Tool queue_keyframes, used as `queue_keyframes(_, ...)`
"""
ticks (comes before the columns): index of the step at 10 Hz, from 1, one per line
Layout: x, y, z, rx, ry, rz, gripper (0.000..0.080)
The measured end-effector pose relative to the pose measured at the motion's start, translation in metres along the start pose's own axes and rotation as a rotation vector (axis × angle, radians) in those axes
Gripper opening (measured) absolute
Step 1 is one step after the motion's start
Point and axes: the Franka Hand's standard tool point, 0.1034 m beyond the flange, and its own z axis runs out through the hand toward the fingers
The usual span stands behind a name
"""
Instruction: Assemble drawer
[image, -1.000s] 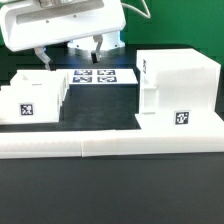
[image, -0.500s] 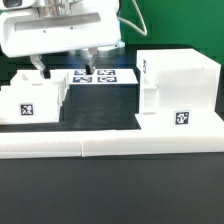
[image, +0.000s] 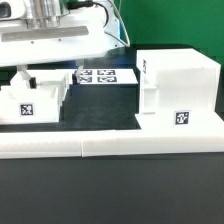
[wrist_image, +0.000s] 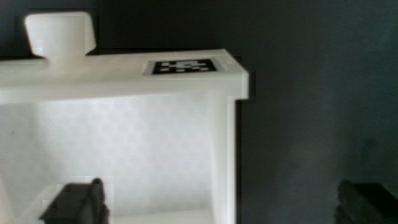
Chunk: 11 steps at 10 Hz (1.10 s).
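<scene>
Tool (image: 48, 78) spread wide, gripping nothing, hanging over the tray (image: 30, 100) at nine o'clock in the exterior view. Wrist view: one fingertip (wrist_image: 75, 201) above the tray's hollow, the other above the black bench (wrist_image: 311, 100), with the tray's side wall between them. The tray's end wall has a knob (wrist_image: 59, 38) and a tag (wrist_image: 187, 67). The housing (image: 178, 85) stands at three o'clock, well apart, and the marker board (image: 105, 77) lies at twelve.
</scene>
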Motion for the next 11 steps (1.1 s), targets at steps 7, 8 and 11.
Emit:
queue_keyframes(7,-0.012,-0.006,0.032,-0.011,-0.041,-0.028,0.0649)
queue_keyframes(8,-0.015,-0.003,0.037,-0.021,-0.038,-0.026,0.0649)
queue_keyframes(11,-0.022,0.008,0.041,-0.055,-0.008,-0.021,0.064)
